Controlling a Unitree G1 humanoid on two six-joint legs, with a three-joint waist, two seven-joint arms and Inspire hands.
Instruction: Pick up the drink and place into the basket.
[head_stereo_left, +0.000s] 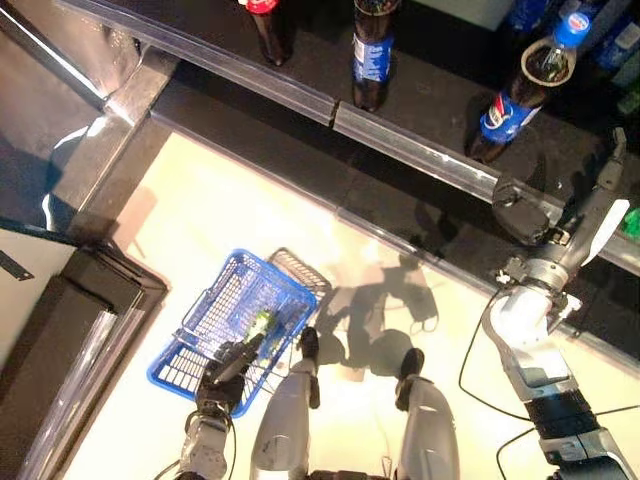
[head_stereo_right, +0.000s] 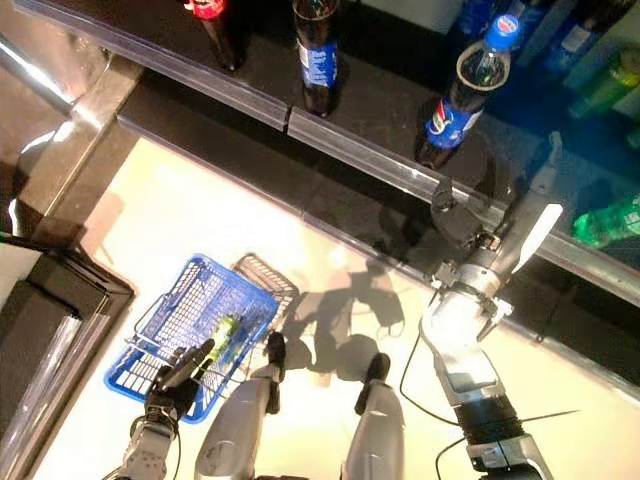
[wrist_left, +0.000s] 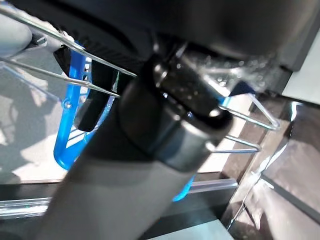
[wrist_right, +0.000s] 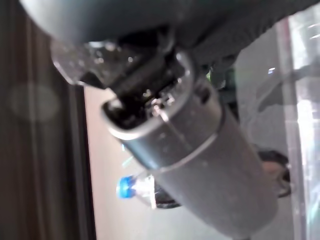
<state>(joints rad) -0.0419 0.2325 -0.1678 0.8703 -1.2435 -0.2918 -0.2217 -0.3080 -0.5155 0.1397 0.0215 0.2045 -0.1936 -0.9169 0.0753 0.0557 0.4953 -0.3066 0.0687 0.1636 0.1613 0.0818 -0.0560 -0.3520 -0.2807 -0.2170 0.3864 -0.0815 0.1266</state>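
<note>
The blue basket (head_stereo_left: 215, 320) hangs low at the left, off the floor. My left hand (head_stereo_left: 228, 368) is shut on its thin wire handles (wrist_left: 75, 47). A green drink (head_stereo_left: 262, 322) lies inside the basket. My right hand (head_stereo_left: 592, 205) reaches up to the dark shelf at the right with its fingers straight, open and holding nothing; its white thumb cover (head_stereo_left: 607, 231) stands out. A green drink (head_stereo_right: 605, 222) lies on the shelf just to the right of that hand. A dark cola bottle with a blue cap (head_stereo_left: 525, 92) stands to the hand's left.
A metal rail (head_stereo_left: 420, 150) runs along the shelf's front edge. More dark bottles (head_stereo_left: 372, 50) stand further left on the shelf, one with a red cap (head_stereo_left: 262, 18). A dark cabinet (head_stereo_left: 60, 330) stands at the left. The basket's grid-like shadow lies beside the basket.
</note>
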